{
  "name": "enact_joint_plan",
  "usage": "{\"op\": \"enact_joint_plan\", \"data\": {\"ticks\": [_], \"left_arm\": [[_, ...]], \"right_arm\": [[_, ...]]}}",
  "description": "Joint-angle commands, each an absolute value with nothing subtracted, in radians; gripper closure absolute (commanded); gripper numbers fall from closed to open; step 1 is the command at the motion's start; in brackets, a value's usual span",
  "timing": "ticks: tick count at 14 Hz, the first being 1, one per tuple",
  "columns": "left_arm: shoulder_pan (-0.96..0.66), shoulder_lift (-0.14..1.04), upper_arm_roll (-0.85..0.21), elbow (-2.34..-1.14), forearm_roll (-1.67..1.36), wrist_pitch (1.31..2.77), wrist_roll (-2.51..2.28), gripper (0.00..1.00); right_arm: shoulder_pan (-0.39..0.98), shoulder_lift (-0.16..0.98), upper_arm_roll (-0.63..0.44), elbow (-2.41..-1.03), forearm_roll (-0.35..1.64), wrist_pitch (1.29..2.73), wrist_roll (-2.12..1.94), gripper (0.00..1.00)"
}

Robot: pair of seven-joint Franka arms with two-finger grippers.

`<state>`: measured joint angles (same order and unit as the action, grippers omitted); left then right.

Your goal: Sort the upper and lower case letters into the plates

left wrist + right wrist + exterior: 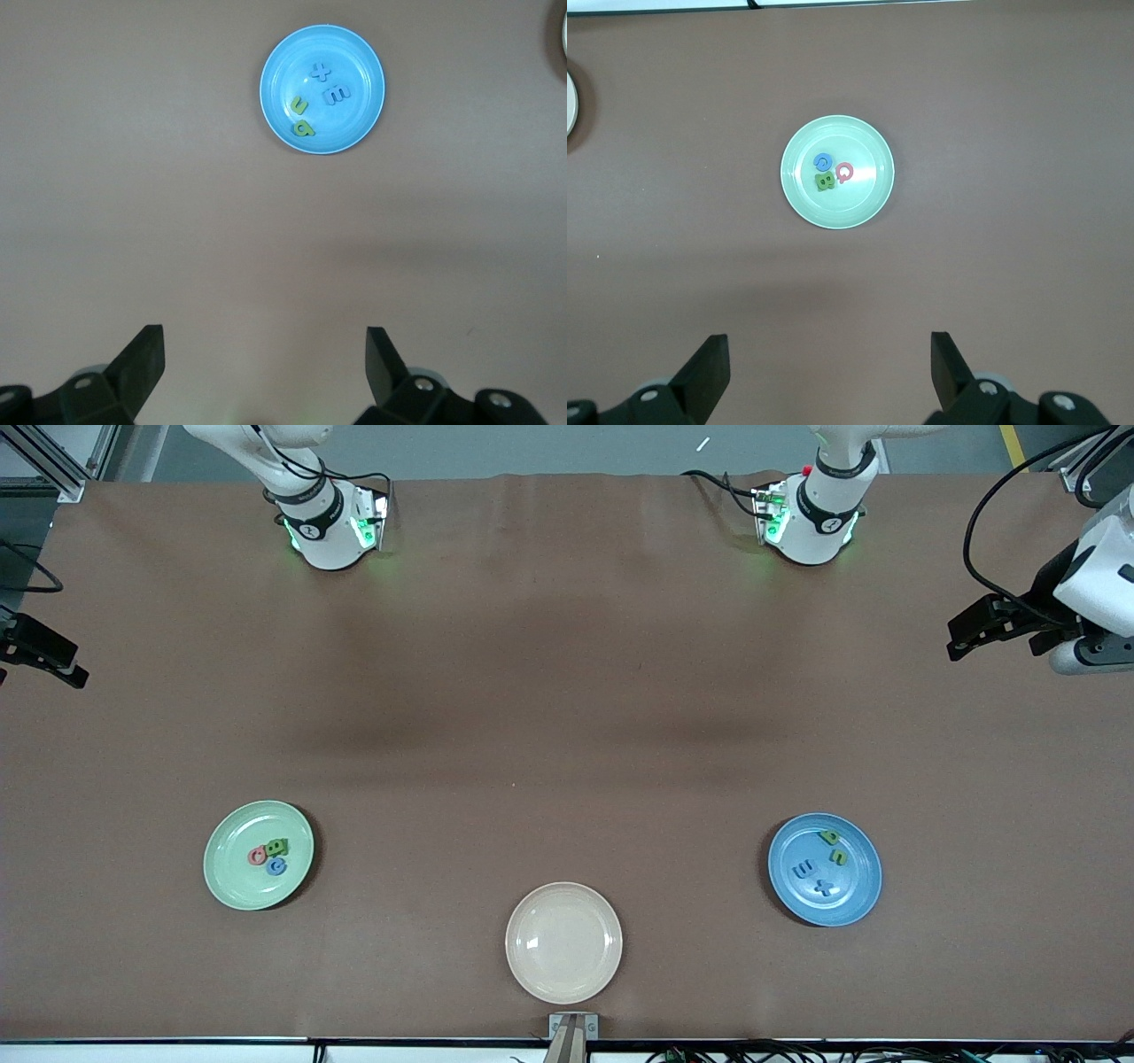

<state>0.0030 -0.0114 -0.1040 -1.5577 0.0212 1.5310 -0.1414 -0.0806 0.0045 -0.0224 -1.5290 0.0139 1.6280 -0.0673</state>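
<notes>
green plate holds red, green, blue letters, perhaps "g"; blue plate holds "x", "m", "u", "a". both grippers, left and right, wait spread apart above bare table.

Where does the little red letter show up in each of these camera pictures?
Front view: the small chunky red toy letter lies in the pale mint green round plate, toward the right arm's end of the table.
Left wrist view: not in it.
Right wrist view: in the same mint plate, mid-picture.
Shared landmark: the cream-beige round plate.
</notes>
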Motion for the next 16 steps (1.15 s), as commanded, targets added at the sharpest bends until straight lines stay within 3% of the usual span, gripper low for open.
{"op": "enact_joint_plan", "data": {"ticks": [1,16], "left_arm": [[0.006,-0.067,-0.109,-1.630,0.005,1.572,-0.147,0.00],[-0.029,-0.078,-0.101,-1.628,0.006,1.575,-0.140,0.00]], "right_arm": [[-0.092,0.006,-0.009,-1.520,0.002,1.618,-0.064,0.00],[-0.091,0.006,-0.009,-1.522,0.002,1.618,-0.063,0.00]]}}
